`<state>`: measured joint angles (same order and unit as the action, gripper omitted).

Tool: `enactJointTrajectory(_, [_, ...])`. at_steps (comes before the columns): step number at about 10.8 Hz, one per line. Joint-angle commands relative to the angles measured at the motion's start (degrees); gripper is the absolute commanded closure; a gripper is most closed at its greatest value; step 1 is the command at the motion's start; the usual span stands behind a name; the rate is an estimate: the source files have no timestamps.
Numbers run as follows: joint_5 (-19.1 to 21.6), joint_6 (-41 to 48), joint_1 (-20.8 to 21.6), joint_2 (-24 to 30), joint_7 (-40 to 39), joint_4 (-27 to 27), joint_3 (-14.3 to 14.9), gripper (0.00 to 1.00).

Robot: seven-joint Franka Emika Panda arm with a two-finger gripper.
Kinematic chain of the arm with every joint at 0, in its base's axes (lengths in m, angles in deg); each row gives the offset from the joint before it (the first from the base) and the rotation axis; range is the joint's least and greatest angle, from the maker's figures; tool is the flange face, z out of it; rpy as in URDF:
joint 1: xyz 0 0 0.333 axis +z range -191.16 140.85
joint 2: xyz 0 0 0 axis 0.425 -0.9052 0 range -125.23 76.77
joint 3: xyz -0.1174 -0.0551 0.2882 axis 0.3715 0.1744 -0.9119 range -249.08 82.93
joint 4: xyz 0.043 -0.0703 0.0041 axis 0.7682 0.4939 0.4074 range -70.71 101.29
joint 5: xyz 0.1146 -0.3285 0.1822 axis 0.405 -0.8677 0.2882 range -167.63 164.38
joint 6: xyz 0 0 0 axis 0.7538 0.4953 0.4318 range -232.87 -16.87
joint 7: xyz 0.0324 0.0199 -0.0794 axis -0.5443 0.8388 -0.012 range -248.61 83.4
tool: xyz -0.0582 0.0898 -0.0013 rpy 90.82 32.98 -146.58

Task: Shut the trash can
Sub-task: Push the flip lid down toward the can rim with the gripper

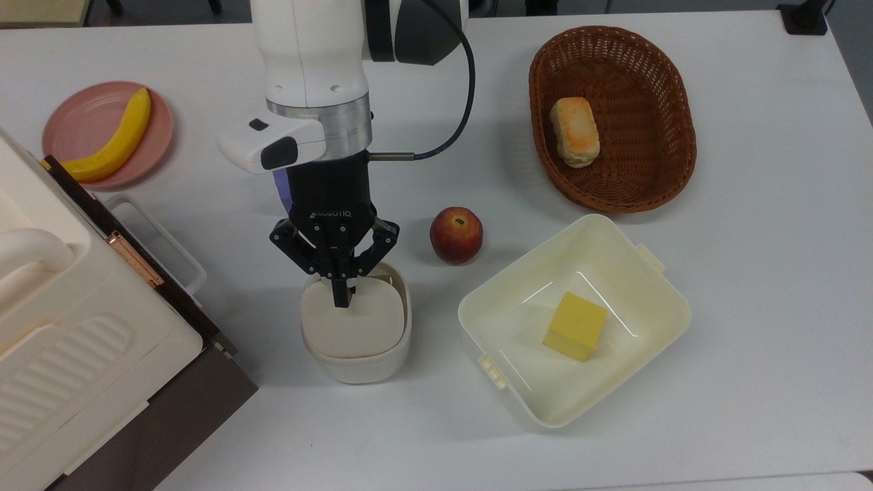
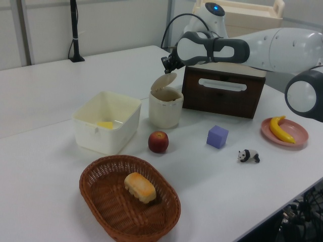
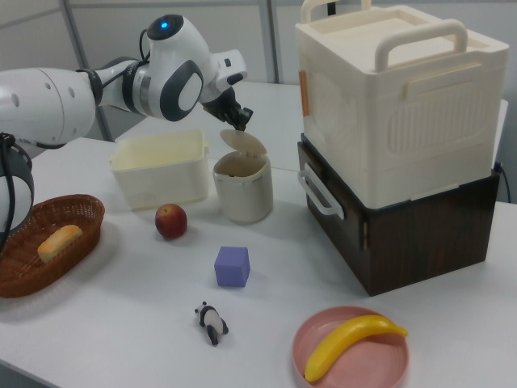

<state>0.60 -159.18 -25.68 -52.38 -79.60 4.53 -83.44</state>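
The trash can [image 1: 354,341] is a small off-white bin near the middle of the table, also seen in the left view [image 2: 165,110] and the right view [image 3: 242,192]. Its beige-grey lid [image 1: 351,324] is hinged up and tilts about halfway over the opening [image 2: 165,81]. My gripper [image 1: 340,298] is shut, with nothing held, and points down at the lid's raised edge. In the left view the gripper [image 2: 166,65] sits just above the top of the lid, and in the right view [image 3: 237,122] too. I cannot tell whether it touches the lid.
A red apple [image 1: 455,235] lies just to the top view's right of the can. Beyond it is a cream tub [image 1: 665,300] holding a yellow block [image 1: 575,326]. A wicker basket [image 1: 682,129] holds bread. The big cream appliance [image 1: 68,327] stands at the top view's left, with a purple cube [image 2: 217,136] nearby.
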Motion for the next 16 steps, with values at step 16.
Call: enactJointTrajectory(16, [-3.27, -0.54, 0.62, 8.03, -1.59, 13.92, -0.61, 1.0])
